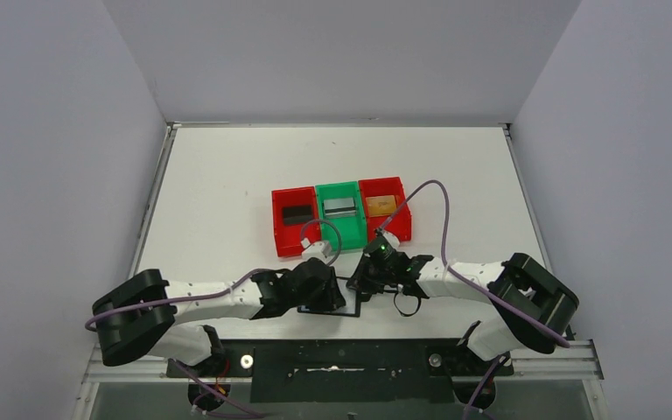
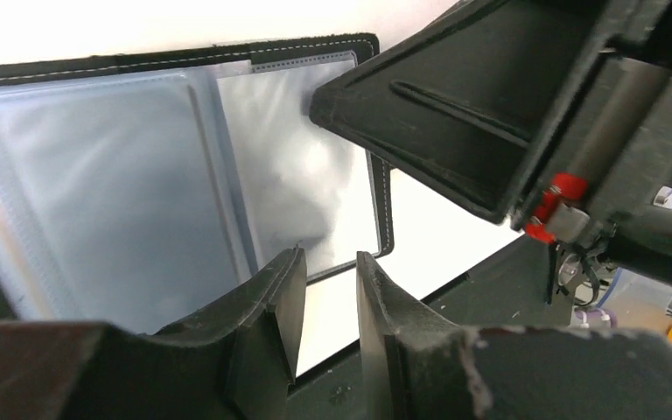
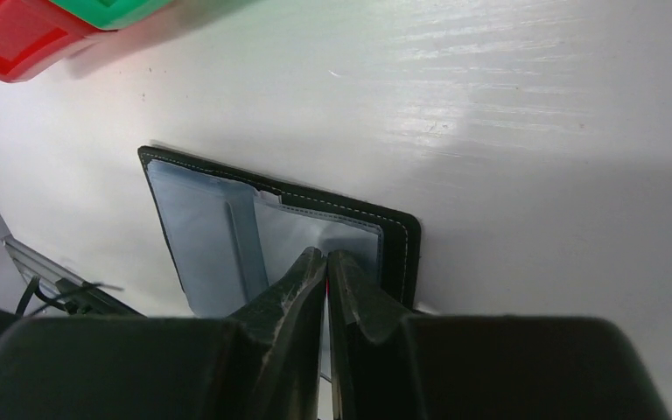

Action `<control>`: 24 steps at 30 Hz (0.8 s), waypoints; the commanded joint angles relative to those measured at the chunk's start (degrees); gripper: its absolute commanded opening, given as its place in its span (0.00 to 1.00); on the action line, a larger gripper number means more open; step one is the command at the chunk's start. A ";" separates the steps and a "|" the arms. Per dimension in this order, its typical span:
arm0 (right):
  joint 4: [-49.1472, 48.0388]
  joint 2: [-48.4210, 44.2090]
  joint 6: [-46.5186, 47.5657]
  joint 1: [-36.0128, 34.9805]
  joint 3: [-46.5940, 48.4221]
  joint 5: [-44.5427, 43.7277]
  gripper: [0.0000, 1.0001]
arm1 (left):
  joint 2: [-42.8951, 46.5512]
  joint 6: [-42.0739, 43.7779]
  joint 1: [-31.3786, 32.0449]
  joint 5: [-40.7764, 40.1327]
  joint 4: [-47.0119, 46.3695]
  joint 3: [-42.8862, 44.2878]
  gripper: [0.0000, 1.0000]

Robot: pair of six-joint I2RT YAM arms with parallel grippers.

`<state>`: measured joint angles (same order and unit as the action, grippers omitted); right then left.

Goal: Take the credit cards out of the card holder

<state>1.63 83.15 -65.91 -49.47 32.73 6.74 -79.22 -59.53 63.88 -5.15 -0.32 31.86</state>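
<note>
The card holder (image 1: pixel 351 308) lies open near the table's front edge, between my two grippers. In the left wrist view its clear bluish pockets (image 2: pixel 140 175) hold no card. The black card (image 1: pixel 297 213) lies in the left red bin, the silver-grey card (image 1: pixel 339 207) in the green bin, and the gold card (image 1: pixel 382 205) in the right red bin. My left gripper (image 2: pixel 328 258) hovers slightly open and empty over the holder's near edge. My right gripper (image 3: pixel 326 254) is shut, its tip on the holder's right page (image 3: pixel 201 236).
The red-green-red row of bins (image 1: pixel 277 229) stands just beyond the holder, mid-table. Its corner shows at the top left of the right wrist view (image 3: pixel 9 35). The black base rail (image 1: pixel 341 359) runs just in front of the holder. My right gripper's fingers (image 2: pixel 420 114) loom close to my left gripper.
</note>
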 commanded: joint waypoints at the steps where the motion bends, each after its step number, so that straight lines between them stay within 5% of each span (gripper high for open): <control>1: -1.70 0.65 -0.52 0.27 -1.42 -0.09 0.09 | 7.33 -0.49 0.36 -7.90 7.97 1.98 0.31; 9: 1.52 1.36 -0.23 -0.31 -1.01 -2.28 0.10 | 16.35 -2.59 -1.37 -13.48 18.04 -0.93 0.51; 24: 2.28 2.84 -0.09 -1.15 0.29 -2.33 0.10 | 8.49 -3.66 -1.78 -10.72 15.93 -0.67 0.55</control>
<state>0.43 84.20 -66.70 -49.91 32.97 6.59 -69.14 -62.76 62.19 -15.49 14.92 29.61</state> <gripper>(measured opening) 0.096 0.545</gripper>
